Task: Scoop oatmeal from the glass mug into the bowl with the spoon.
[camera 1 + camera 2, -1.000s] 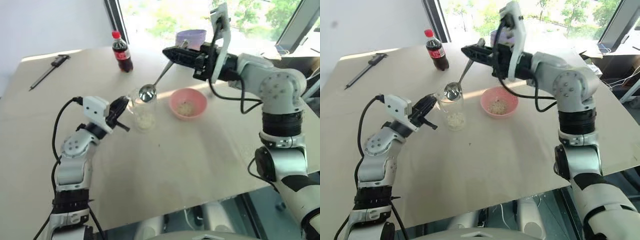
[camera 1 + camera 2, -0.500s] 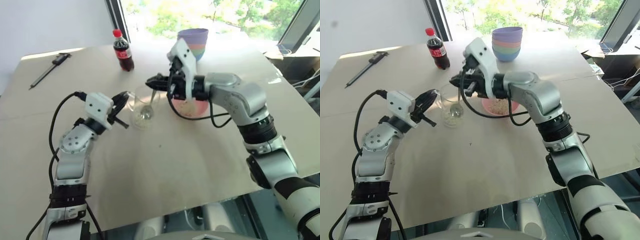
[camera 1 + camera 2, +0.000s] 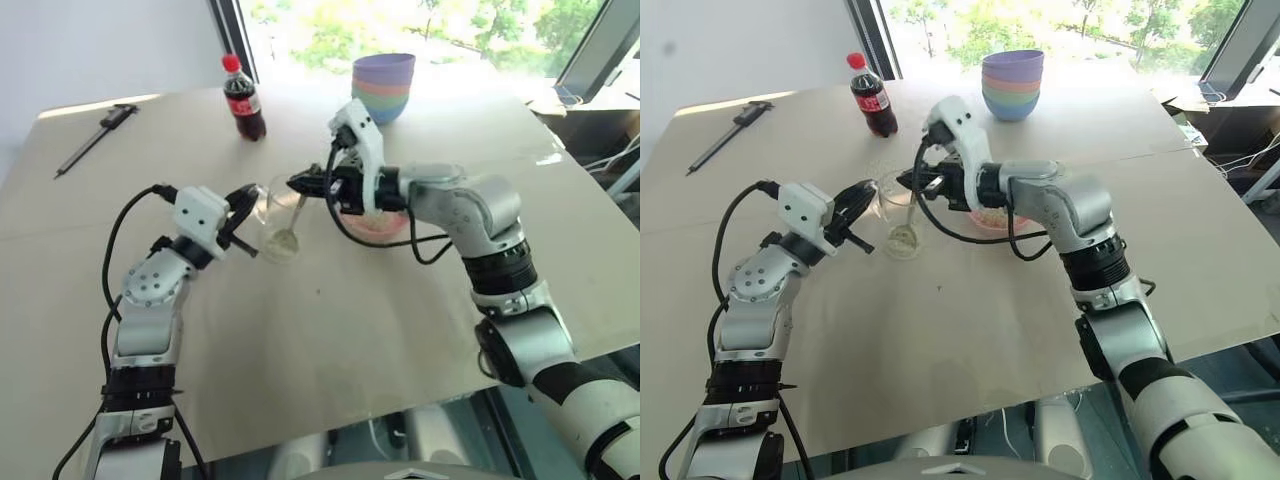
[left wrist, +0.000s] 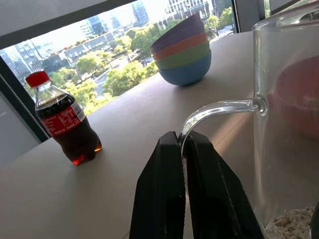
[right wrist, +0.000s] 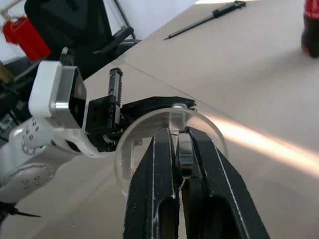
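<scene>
Left gripper [image 3: 243, 203] is clamped tight on the handle of the mug [image 3: 282, 222], both black fingers [image 4: 162, 199] pinching the clear glass loop between them. The mug stands on the table [image 3: 350, 330], tipped a little toward the left arm, just beside the pink bowl [image 3: 385, 222], which is half hidden behind the right arm. Right gripper [image 3: 296, 183] sits over the mug's rim, fingers closed on the spoon [image 3: 292, 222] handle. The spoon slants down inside the glass, its oval end low, near the bottom. Oatmeal [image 4: 294, 224] lies in a pale flaky layer on the mug's floor, and a bit more shows in the bowl [image 3: 990, 215]. From the right wrist, the metal handle [image 5: 183, 157] is squeezed between the two fingers, right above the mug's round mouth. Farther back on the table: a cola bottle [image 3: 243, 100], a stack of coloured bowls [image 3: 382, 86], and a dark caliper-like tool [image 3: 95, 138] off near the left edge.
</scene>
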